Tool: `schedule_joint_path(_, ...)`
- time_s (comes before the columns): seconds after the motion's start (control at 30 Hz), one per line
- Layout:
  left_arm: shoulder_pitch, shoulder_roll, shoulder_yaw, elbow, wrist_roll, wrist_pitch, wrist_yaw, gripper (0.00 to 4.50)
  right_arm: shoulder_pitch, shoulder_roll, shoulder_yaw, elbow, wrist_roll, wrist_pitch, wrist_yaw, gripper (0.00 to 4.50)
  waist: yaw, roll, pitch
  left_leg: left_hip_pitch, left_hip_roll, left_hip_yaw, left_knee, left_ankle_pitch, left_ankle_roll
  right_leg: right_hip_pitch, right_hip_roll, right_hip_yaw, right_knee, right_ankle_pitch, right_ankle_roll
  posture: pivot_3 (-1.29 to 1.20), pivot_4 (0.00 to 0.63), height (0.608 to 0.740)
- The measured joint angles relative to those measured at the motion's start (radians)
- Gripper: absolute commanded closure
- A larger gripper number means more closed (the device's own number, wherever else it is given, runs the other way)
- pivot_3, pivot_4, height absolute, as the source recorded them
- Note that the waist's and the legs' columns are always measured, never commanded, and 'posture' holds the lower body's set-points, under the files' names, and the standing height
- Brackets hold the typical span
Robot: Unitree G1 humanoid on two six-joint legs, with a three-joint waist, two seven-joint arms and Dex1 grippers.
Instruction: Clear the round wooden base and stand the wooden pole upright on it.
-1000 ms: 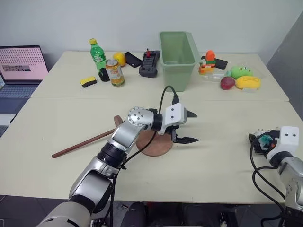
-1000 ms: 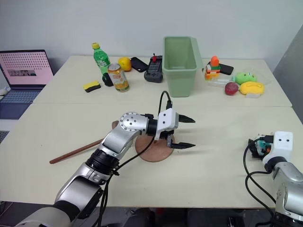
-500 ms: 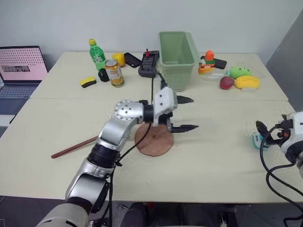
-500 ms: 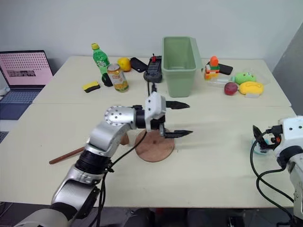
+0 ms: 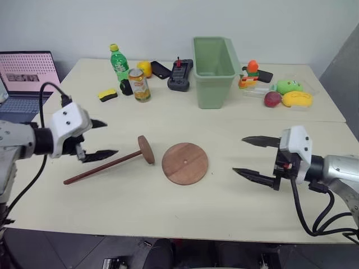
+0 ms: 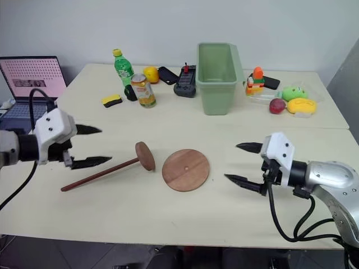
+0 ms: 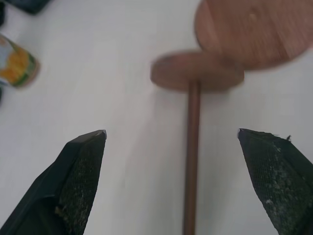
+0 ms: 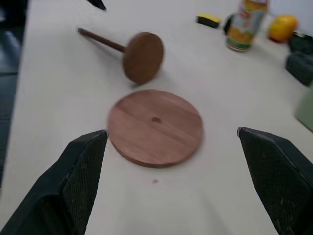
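Note:
The round wooden base (image 5: 185, 163) lies flat mid-table with nothing on it, its small centre hole showing (image 8: 155, 127). To its left the wooden pole (image 5: 104, 166) lies on its side, its end disc (image 5: 146, 149) close to the base's rim but apart from it. My left gripper (image 5: 109, 138) hangs open over the table at the left, high above the rod, pointing toward the disc (image 7: 197, 72). My right gripper (image 5: 240, 154) is open to the right of the base and points left at it. Neither holds anything.
A green bin (image 5: 212, 64) stands behind the base. A green bottle (image 5: 118, 63), a can (image 5: 138, 85), a sponge (image 5: 106, 95) and black gadgets sit back left. Toy fruit (image 5: 289, 92) lies back right. A laptop (image 5: 25, 78) is at the far left.
My left arm has swung away from above the base to the left, uncovering it. My right gripper has come in from the right table edge, risen and turned to point left.

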Motion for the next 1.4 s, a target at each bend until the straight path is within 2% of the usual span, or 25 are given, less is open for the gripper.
schedule_joint_path(0.1,-0.001,0.006,-0.023,0.038,0.031,-0.046,-0.008,0.0,-0.076,-0.012,0.064,-0.002,0.019,0.031,0.027,0.05,0.001,-0.002,0.002,-0.001,0.001,-0.002,0.0,0.0,0.0,0.0,0.0,0.0,0.0,0.0,0.0,0.0,0.15,0.74)
schedule_joint_path(0.2,-0.089,0.003,-0.111,0.05,0.053,-0.036,-0.009,0.0,-0.153,-0.038,0.106,-0.006,0.066,0.1,0.044,0.05,0.002,-0.003,0.004,-0.002,0.0,-0.001,0.0,0.0,0.0,-0.001,0.001,-0.002,0.0,0.0,0.0,0.0,0.15,0.74)
schedule_joint_path(0.37,-0.225,0.003,-0.275,0.139,0.15,-0.031,-0.041,0.0,-0.168,-0.062,0.118,-0.02,0.1,0.148,0.054,0.05,-0.006,-0.003,0.004,-0.002,0.001,0.0,0.0,0.0,0.001,-0.003,0.002,-0.001,0.001,0.0,0.0,0.0,0.15,0.74)
schedule_joint_path(0.5,-0.339,-0.046,-0.4,0.229,0.226,-0.062,-0.088,0.0,-0.172,-0.07,0.123,-0.037,0.102,0.161,0.048,0.05,-0.008,-0.003,0.005,-0.003,0.001,0.0,0.0,0.0,0.001,-0.004,0.003,-0.001,0.002,0.0,0.0,0.0,0.15,0.74)
schedule_joint_path(0.7,-0.447,-0.093,-0.49,0.358,0.328,-0.115,-0.11,0.0,-0.175,-0.065,0.125,-0.056,0.112,0.168,0.024,0.05,-0.008,-0.003,0.005,-0.003,0.001,0.0,0.0,0.0,0.001,-0.004,0.003,-0.001,0.002,0.0,0.0,0.0,0.15,0.74)
schedule_joint_path(0.87,-0.453,-0.139,-0.533,0.401,0.365,-0.136,-0.128,0.87,-0.165,-0.061,0.124,-0.079,0.115,0.168,-0.002,0.0,-0.008,-0.003,0.005,-0.003,0.002,0.0,0.001,0.0,0.0,-0.004,0.003,-0.001,0.002,0.0,0.0,0.0,0.15,0.74)
schedule_joint_path(1.0,-0.452,-0.141,-0.536,0.402,0.368,-0.127,-0.133,1.58,-0.142,-0.063,0.124,-0.093,0.116,0.168,-0.014,0.0,-0.008,-0.003,0.005,-0.004,0.002,0.0,0.001,0.0,0.0,-0.004,0.002,-0.001,0.002,0.0,0.0,0.0,0.15,0.74)
schedule_joint_path(1.1,-0.447,-0.141,-0.536,0.401,0.369,-0.125,-0.133,2.34,-0.135,-0.067,0.123,-0.096,0.12,0.168,-0.022,0.0,-0.008,-0.003,0.005,-0.004,0.002,-0.001,0.001,0.0,0.0,-0.004,0.002,-0.001,0.002,0.0,0.0,0.0,0.15,0.74)
schedule_joint_path(1.4,-0.42,-0.14,-0.531,0.379,0.364,-0.088,-0.13,4.17,-0.12,-0.074,0.123,-0.102,0.12,0.165,-0.023,0.0,-0.008,-0.003,0.005,-0.004,0.002,-0.001,0.001,0.0,0.001,-0.004,0.002,-0.001,0.002,0.0,0.0,0.0,0.15,0.74)
